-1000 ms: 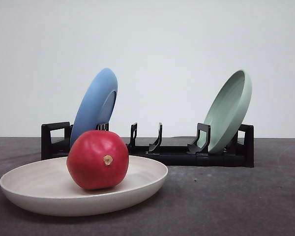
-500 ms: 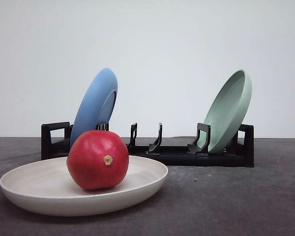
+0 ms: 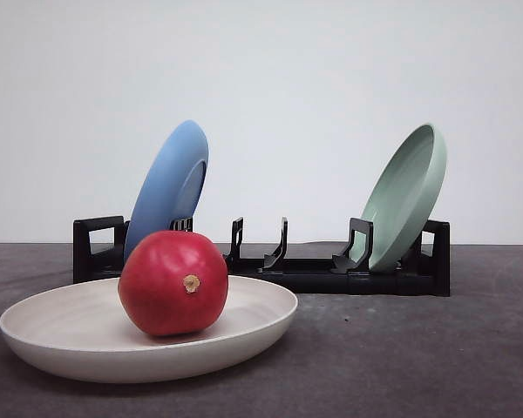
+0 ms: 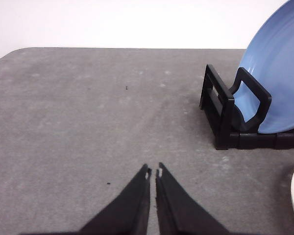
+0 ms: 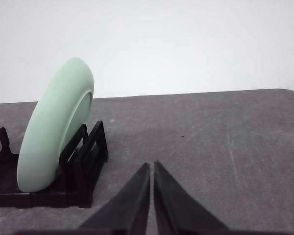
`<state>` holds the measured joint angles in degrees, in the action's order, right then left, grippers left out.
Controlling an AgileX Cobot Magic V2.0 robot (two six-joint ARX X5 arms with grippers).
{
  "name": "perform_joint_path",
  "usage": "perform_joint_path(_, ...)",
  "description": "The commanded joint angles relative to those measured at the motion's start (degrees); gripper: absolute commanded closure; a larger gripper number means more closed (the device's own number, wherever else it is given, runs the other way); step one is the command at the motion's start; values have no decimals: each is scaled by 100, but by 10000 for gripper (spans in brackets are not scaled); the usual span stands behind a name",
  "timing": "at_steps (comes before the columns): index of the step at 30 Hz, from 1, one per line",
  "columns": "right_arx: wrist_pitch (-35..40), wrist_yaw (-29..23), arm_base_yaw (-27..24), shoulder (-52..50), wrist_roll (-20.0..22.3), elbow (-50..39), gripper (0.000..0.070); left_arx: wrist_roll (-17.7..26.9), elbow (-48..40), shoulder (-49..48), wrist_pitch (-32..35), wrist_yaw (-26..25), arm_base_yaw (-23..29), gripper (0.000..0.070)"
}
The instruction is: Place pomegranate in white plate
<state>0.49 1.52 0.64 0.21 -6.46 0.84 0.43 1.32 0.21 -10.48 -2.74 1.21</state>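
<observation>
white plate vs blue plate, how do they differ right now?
Pose: the white plate lies flat on the table; the blue plate stands on edge, tilted, in the black rack.
Load: the white plate holds the pomegranate; the blue plate holds nothing.
Colour: matte cream against blue.
Place: the white plate sits nearer the camera, the blue one behind it at the rack's left end.
Shared: both are round and shallow.
</observation>
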Motion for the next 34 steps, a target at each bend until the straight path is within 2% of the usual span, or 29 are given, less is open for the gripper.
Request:
perform_joint_path(1,61,-7,2,0,-59,-24,694,39,-63,-4,15,22,-9,700)
perform_joint_path(34,61,-7,2,0,-59,-24,694,39,-63,-4,15,22,-9,700)
